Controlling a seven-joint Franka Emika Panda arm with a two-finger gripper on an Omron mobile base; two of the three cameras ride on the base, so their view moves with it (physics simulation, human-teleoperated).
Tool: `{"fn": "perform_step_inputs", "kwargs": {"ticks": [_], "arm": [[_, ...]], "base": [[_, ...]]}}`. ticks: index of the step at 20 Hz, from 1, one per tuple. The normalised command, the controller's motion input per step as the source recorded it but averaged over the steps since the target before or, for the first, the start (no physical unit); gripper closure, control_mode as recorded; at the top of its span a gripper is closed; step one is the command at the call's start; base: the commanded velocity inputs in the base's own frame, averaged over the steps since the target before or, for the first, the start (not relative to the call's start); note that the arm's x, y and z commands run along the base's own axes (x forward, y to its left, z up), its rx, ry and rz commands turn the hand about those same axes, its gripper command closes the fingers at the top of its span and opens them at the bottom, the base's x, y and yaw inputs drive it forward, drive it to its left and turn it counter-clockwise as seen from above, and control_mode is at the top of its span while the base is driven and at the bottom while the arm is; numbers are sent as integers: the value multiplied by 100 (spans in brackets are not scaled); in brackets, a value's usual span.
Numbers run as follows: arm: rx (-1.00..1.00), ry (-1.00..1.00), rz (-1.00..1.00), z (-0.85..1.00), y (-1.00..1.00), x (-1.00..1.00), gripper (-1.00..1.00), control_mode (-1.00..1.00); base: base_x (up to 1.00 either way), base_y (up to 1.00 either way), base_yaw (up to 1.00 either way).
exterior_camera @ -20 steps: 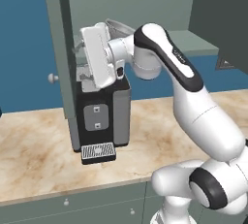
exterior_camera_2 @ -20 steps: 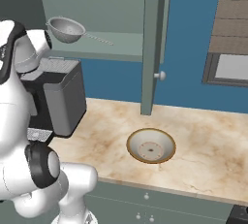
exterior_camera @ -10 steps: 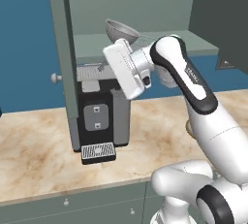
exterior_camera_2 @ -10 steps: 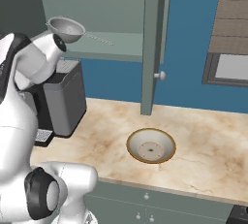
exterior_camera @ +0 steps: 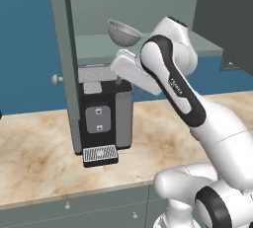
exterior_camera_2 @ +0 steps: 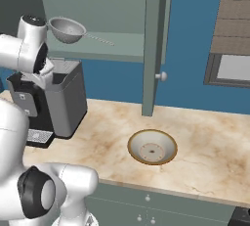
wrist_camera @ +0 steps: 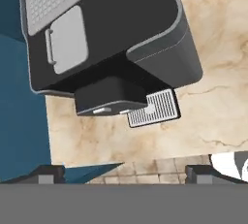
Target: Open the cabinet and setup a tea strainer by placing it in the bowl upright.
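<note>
The cabinet (exterior_camera: 62,49) stands open, both doors swung outward. On its shelf (exterior_camera_2: 122,46) rests the tea strainer (exterior_camera: 123,32), a grey mesh cup, upright (exterior_camera_2: 67,28), its thin handle pointing right. The tan bowl (exterior_camera_2: 152,146) sits empty on the counter, below and to the right of the shelf. My gripper (wrist_camera: 124,173) is open, its fingertips (wrist_camera: 46,172) wide apart with nothing between them. It points down over the black coffee machine (wrist_camera: 106,39). My white hand (exterior_camera: 132,70) hangs just below the shelf's front edge, under the strainer and apart from it.
The coffee machine (exterior_camera: 101,113) stands on the marble counter (exterior_camera: 39,158) under the left side of the cabinet, beside the open left door. The right door (exterior_camera_2: 154,44) hangs edge-on above and behind the bowl. A window (exterior_camera_2: 232,68) is at the far right.
The hand has swung right from beside the left door and tipped over, so it now looks down on the coffee machine. The elbow has sunk lower. The strainer and the bowl have not moved.
</note>
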Motion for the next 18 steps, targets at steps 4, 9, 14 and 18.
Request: {"fn": "perform_step_inputs", "kwargs": {"ticks": [4, 9, 14, 18], "arm": [[-68, -24, 8, -37, -73, 42, -100, -100], [-50, -30, 36, -4, -74, 19, -100, -100], [-25, -50, 44, 48, -13, 0, -100, -100], [-32, -32, 5, 70, 13, 16, -100, -100]], "base": [[0, 0, 0], [0, 0, 0], [0, 0, 0], [0, 0, 0]]}}
